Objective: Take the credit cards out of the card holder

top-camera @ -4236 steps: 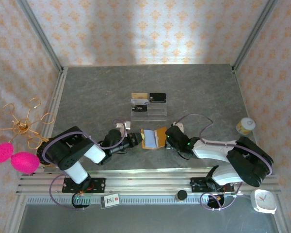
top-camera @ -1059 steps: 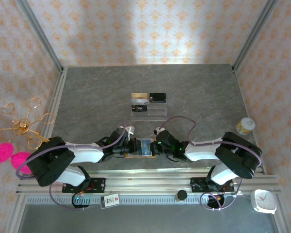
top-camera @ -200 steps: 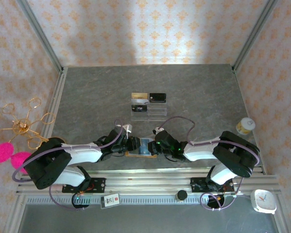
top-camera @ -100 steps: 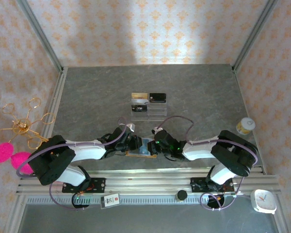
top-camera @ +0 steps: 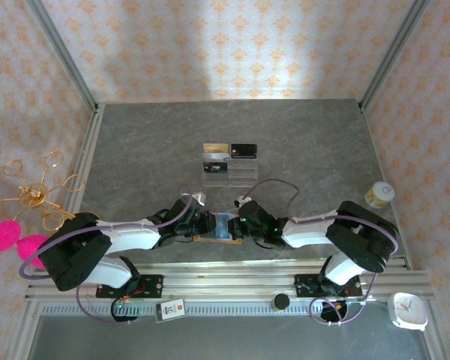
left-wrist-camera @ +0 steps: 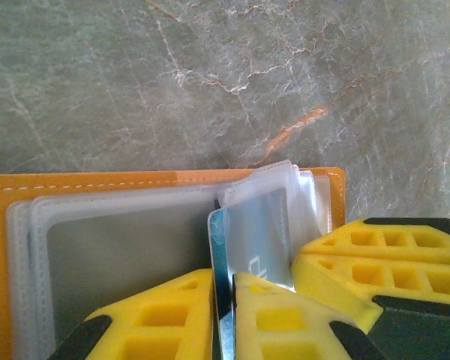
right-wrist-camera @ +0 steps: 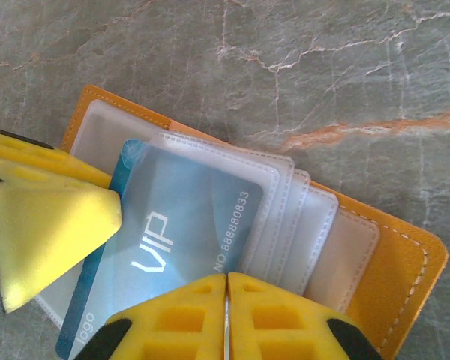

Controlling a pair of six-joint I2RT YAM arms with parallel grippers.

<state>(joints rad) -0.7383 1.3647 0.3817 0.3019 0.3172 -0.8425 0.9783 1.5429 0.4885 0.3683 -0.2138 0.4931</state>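
While left fingers (left-wrist-camera: 165,315) clamp one blue card (right-wrist-camera: 176,232), right fingers (right-wrist-camera: 180,319) meet over one card holder (right-wrist-camera: 397,277).

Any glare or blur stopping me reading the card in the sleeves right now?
Right wrist: light blue card sharp, VIP and digits legible through the cloudy sleeve, no glare. Left wrist: yellow pads slightly soft, card mildly reflective, table crisp. Top external: bright patch on back wall, card too small to read.
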